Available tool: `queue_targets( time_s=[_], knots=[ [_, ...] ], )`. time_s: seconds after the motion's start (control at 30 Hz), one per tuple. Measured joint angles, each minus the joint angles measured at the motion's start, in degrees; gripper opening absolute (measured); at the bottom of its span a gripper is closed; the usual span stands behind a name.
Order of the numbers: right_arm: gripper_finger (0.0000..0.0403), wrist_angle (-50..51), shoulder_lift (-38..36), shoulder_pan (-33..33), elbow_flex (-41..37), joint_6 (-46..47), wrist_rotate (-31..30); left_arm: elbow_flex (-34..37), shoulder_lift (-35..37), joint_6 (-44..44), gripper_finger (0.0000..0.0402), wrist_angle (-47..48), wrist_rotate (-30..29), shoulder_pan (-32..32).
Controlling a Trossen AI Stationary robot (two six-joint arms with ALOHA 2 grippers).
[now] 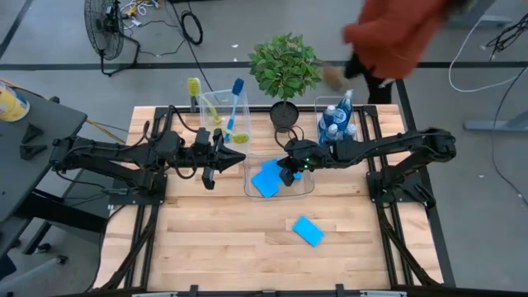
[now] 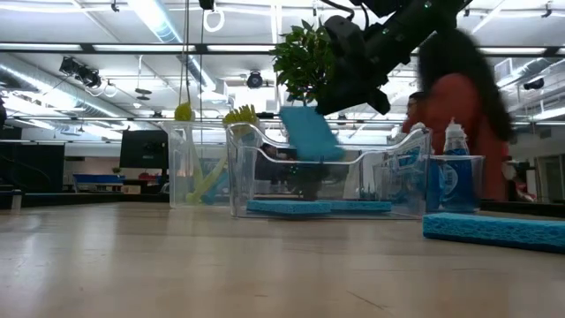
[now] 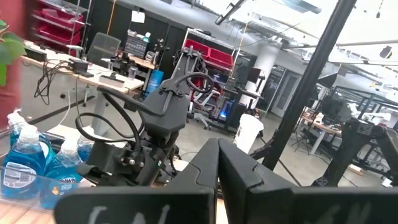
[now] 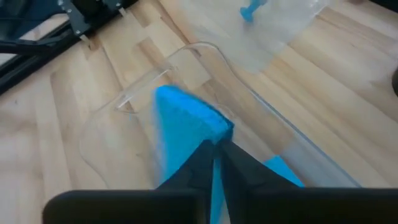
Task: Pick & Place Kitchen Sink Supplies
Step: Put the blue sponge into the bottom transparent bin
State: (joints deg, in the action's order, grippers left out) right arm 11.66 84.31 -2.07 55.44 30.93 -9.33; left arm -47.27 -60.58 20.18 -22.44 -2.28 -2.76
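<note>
Step in hand: dropping a sponge (image 4: pixel 186 127) into the middle clear bin (image 1: pixel 307 189); this looked like the release stage.
Right gripper (image 1: pixel 288 174): hung over the middle bin with its fingers pinched narrowly on the sponge's edge, the sponge dangling tilted above the bin floor.
Sponges already in the bin: at least one lay flat on the bottom (image 2: pixel 287 207).
Sponge left out: one lay on the bare table (image 1: pixel 307 231), well apart from the bin, on the right arm's side.
Left gripper (image 1: pixel 209 175): waited closed and empty beside the middle bin.
Other supplies: brushes (image 1: pixel 235 103) stood in the rear left bin, bottles (image 1: pixel 334 120) in the rear right bin.
Next move, as a judgement: open the fingers fully so the sponge falls inside the walls, lift clear of the rim, then go for the sponge on the table.
Background: a person (image 1: pixel 392 33) stood behind the table.
</note>
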Motion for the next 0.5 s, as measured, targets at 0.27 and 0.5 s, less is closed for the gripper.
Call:
queue_targets(
  time_s=[0.27, 0.5],
  knots=[
    [0.0091, -2.8, 0.0, 0.0, 0.0, -3.0, 2.9, 0.0, 0.0, -1.4, 0.0014, 0.0, 0.0, 0.0],
    [0.0187, -4.6, 0.0, 0.0, 0.0, -2.9, 2.8, 0.0, 0.0, -1.4, 0.0014, 0.0, 0.0, 0.0]
  ],
)
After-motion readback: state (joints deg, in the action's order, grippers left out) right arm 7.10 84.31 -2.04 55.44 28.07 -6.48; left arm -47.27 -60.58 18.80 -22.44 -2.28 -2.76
